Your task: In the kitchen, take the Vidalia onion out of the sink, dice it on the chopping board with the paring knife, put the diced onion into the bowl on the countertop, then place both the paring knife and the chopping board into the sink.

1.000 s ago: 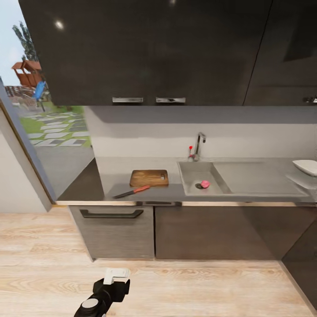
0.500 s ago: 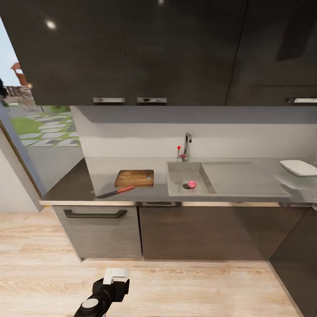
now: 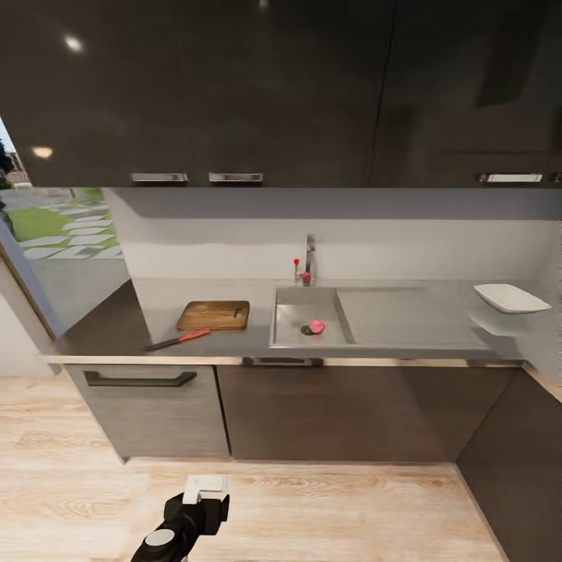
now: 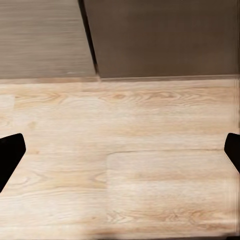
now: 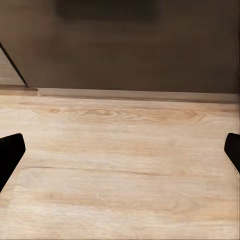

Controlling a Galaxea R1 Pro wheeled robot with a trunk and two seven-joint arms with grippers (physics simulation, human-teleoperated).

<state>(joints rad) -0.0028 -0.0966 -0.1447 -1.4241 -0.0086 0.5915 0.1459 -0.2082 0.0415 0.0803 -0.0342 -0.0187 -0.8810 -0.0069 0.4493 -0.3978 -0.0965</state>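
In the head view the pinkish-red Vidalia onion [image 3: 316, 326] lies by the drain in the sink [image 3: 290, 315]. Left of the sink, the brown chopping board [image 3: 214, 315] rests flat on the dark grey countertop [image 3: 156, 300]. The paring knife [image 3: 178, 339], orange-red handled, lies in front of the board near the counter edge. The white bowl [image 3: 511, 297] stands at the counter's far right. My left arm [image 3: 187, 521] hangs low over the floor, well short of the counter. Left gripper [image 4: 120, 155] and right gripper [image 5: 120, 155] are both open over wood planks, holding nothing.
Glossy black upper cabinets [image 3: 234, 86] hang above the counter. A faucet [image 3: 309, 261] stands behind the sink, with a drainboard [image 3: 406, 316] to its right. Grey drawer fronts with a black handle [image 3: 140, 379] face me. A dark cabinet [image 3: 515, 445] juts out at right; wood floor lies between.
The whole picture has slid leftward, so the camera has moved; more of the counter's right end and the bowl shows. The onion, board and knife lie as before.
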